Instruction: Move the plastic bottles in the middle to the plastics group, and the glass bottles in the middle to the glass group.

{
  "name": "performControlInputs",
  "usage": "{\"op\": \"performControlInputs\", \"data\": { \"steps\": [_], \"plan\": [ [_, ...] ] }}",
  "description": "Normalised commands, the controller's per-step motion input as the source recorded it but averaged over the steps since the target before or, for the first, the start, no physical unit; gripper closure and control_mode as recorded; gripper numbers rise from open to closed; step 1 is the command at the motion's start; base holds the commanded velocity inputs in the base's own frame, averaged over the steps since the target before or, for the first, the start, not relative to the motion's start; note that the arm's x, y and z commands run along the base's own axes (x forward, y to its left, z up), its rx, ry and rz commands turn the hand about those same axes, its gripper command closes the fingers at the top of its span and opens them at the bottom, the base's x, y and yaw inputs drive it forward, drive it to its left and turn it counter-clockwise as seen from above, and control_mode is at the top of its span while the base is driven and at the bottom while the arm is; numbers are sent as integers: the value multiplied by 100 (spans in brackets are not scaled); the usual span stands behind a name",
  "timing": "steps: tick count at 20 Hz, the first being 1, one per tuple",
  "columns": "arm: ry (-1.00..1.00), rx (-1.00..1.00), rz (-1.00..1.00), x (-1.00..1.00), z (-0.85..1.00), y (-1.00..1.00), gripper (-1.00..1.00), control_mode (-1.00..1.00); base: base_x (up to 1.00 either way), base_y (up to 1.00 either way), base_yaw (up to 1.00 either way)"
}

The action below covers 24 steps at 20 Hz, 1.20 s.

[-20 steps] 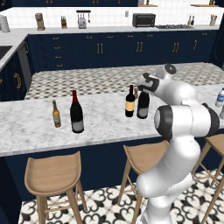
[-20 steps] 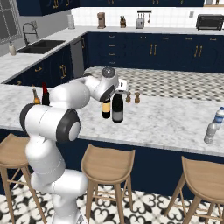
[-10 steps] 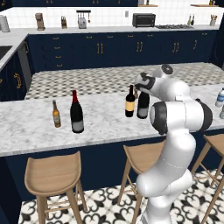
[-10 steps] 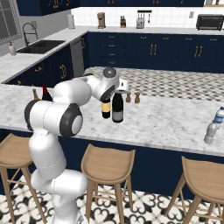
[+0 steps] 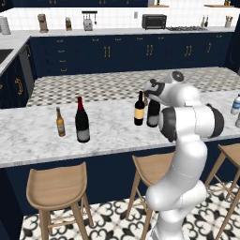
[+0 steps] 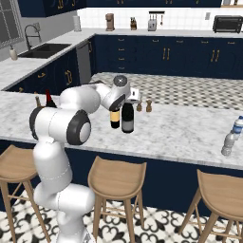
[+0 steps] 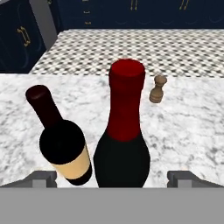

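**Sorting not started: both middle wine bottles stand in place, fingers open over them**

Progress. The two glass bottles in the middle remain at the centre of the marble surface (image 5: 112, 124): the red-topped wine bottle (image 7: 124, 131) and, just beside it, the shorter black-topped wine bottle (image 7: 61, 140) with the cream label. Neither has reached the glass group, where the amber beer bottle (image 5: 60, 122) and a tall wine bottle (image 5: 82, 121) stand well apart to the left. The water bottle (image 6: 237, 127) with the blue cap, marking the plastics group, stands at the far right end. A small pale bottle (image 6: 228, 144) stands just beside it; whether it has been sorted I cannot tell. Judged on position, the glass transfers are all outstanding.

Gripper. The gripper (image 7: 113, 180) sits above the red-topped bottle, its fingers (image 7: 43, 179) spread wide on either side, holding nothing.

Change. Against the earlier frames, the bottles have not shifted. The arm's elbow has swung slightly, and the hand remains at the middle pair.
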Motion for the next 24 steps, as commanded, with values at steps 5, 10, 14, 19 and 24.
{"op": "performControlInputs", "data": {
  "steps": [5,10,14,19,24],
  "plan": [
    [0,0,0,24,-3,-4,-100,-100,0,0,0],
    [0,0,0,21,0,-20,-100,-100,0,0,0],
    [1,0,1,11,-5,-2,-100,-100,0,0,0],
    [0,0,2,10,-17,0,-100,-100,0,0,0],
    [0,0,3,12,-17,0,-100,-100,0,0,0]
  ]
}}
